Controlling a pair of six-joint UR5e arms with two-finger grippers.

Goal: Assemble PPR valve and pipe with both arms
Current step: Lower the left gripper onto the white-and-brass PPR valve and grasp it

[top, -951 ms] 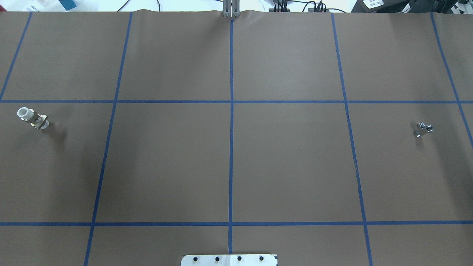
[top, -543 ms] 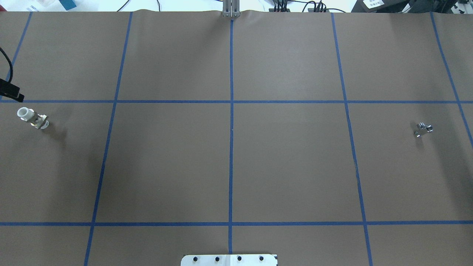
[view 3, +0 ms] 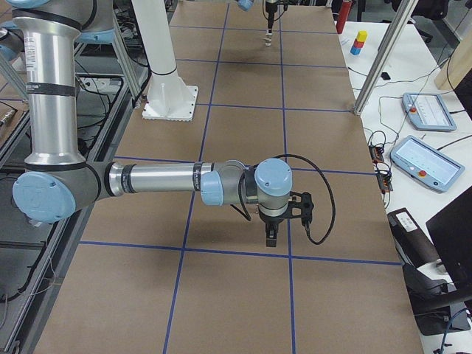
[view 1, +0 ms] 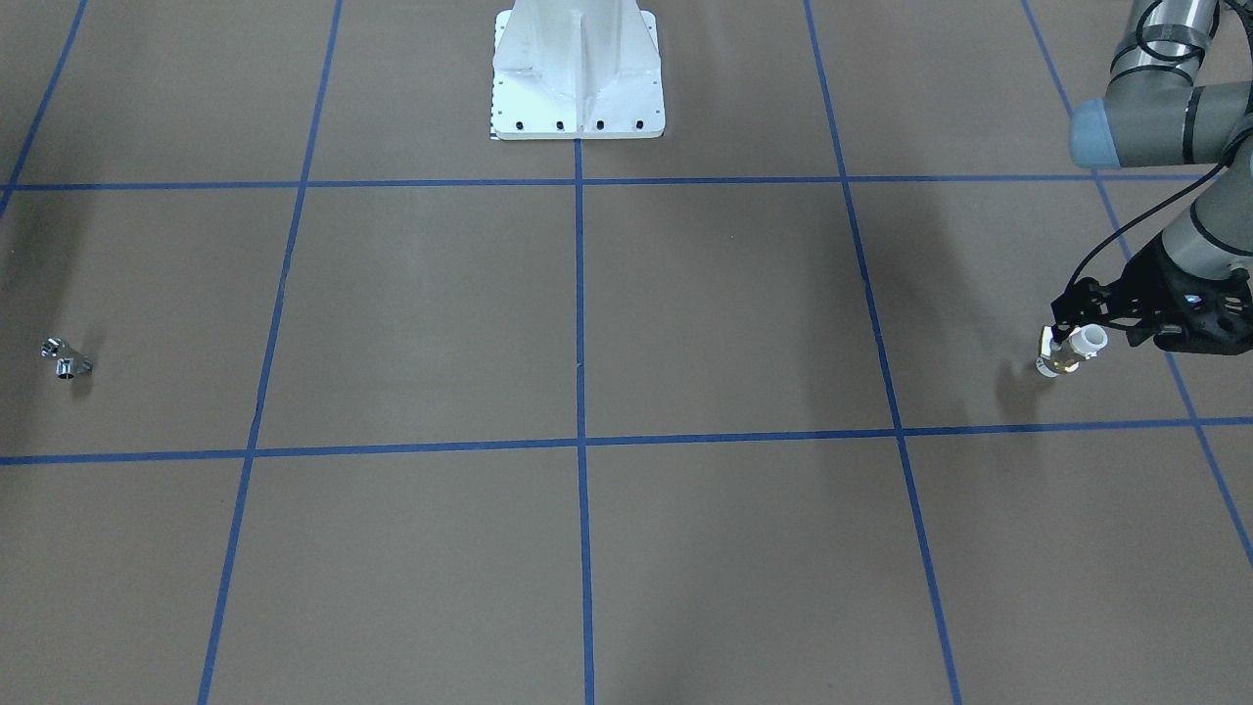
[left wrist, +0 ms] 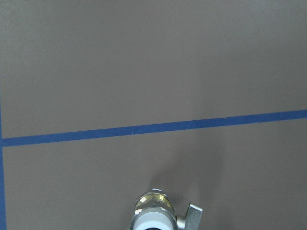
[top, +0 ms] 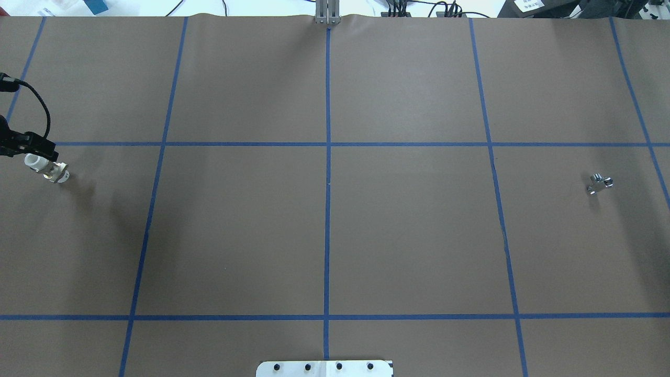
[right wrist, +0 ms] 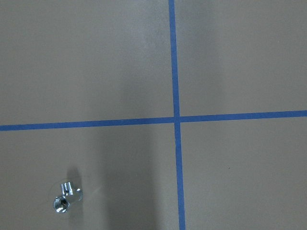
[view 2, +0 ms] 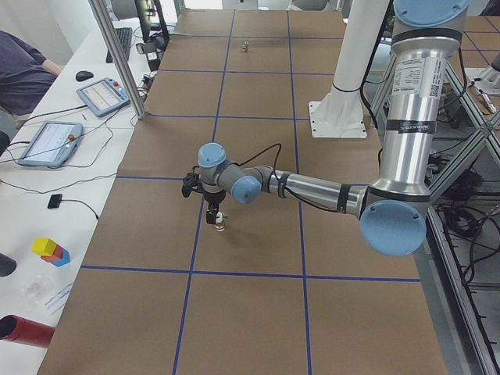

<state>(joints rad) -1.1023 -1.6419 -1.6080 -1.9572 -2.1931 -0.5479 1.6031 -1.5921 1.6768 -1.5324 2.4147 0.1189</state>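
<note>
The PPR valve [view 1: 1067, 352] stands on the brown mat at my far left, brass middle, white socket end up; it also shows in the overhead view [top: 48, 168] and at the bottom of the left wrist view [left wrist: 154, 216]. My left gripper [view 1: 1062, 328] hovers just over and beside its upper end and looks open and empty. The silver pipe [top: 599, 183] lies alone at the far right, also in the front view [view 1: 66, 360] and the right wrist view [right wrist: 64, 199]. My right gripper [view 3: 271, 237] points down above the mat; I cannot tell if it is open.
The white pedestal [view 1: 578, 69] stands at the mat's near-robot edge. Blue tape lines [top: 327, 183] divide the mat into squares. An operators' bench with tablets [view 2: 101, 95] and coloured blocks [view 2: 51, 250] runs along the far side, beside a metal post [view 2: 117, 58].
My left gripper has come into the overhead view from the left edge and moved right to the valve's upper end. The valve and the pipe have not moved.
</note>
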